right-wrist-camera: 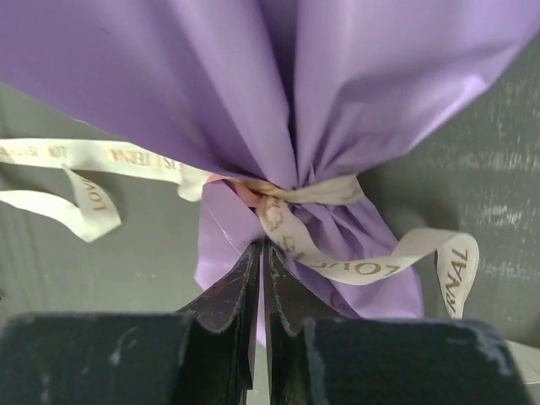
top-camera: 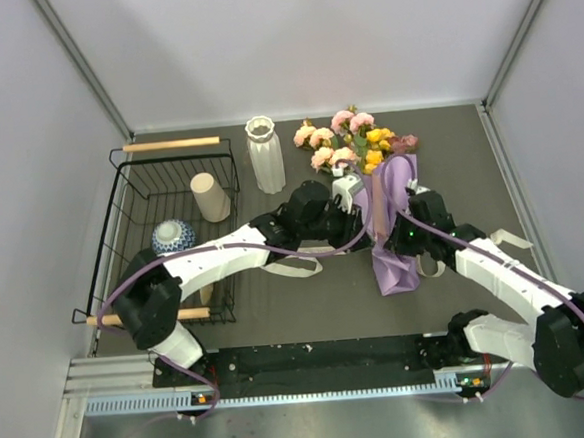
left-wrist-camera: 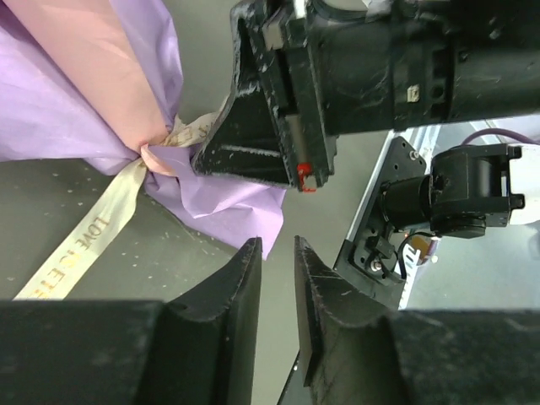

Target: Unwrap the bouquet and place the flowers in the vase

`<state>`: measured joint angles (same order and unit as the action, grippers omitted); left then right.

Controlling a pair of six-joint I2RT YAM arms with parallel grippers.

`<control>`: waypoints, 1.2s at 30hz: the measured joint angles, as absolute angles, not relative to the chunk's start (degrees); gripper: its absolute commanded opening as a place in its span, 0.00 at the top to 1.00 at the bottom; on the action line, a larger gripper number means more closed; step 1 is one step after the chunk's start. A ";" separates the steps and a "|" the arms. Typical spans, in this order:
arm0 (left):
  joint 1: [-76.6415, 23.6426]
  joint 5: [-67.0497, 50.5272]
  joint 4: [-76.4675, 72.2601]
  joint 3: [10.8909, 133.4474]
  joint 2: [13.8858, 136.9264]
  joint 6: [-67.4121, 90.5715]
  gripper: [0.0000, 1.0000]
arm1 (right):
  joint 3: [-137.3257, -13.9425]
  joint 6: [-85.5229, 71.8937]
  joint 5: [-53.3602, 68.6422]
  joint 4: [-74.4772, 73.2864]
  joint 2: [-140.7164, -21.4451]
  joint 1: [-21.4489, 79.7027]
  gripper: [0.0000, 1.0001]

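I see black wire basket [top-camera: 114,229] on left part of dark counter [top-camera: 328,302], wooden handle [top-camera: 171,144] at far end, second wooden bar [top-camera: 193,313] at near end. Inside: beige cylinder cup [top-camera: 209,197] upright; blue-patterned bowl [top-camera: 173,235] near it.

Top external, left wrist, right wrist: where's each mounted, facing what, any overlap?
Top external: above and behind the bases, looking down at the table; left arm and right arm meet at the bouquet.
Left wrist: on the left arm, looking past the left gripper at the ribbon knot; right gripper opposite.
Right wrist: on the right arm, looking past its shut fingers at the lilac wrap.
Shared: both wrists see ribbon and wrap.
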<state>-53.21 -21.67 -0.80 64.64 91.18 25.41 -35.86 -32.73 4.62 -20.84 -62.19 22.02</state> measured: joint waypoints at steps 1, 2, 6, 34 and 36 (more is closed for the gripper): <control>-53.23 -22.15 -1.28 64.64 91.68 25.85 0.77 | -34.92 -32.84 4.64 -20.84 -62.17 22.02 0.95; -53.23 -22.92 -1.91 64.77 92.55 26.33 0.78 | -33.98 -33.17 4.82 -20.64 -62.15 22.02 0.95; -53.23 -25.63 -3.18 67.51 98.41 28.25 0.86 | -30.41 -34.98 6.20 -17.08 -61.47 22.02 0.94; -51.22 -27.83 -8.56 70.63 115.35 33.12 1.00 | -32.36 -36.18 0.34 -20.80 -58.00 21.21 0.80; -51.22 -27.66 -8.67 70.41 115.33 33.10 1.00 | -32.34 -36.64 -1.26 -20.80 -58.00 20.80 0.77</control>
<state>-51.22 -27.66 -8.67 70.41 115.33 33.10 -32.34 -36.64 -1.26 -20.80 -58.00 20.80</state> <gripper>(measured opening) 0.010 0.193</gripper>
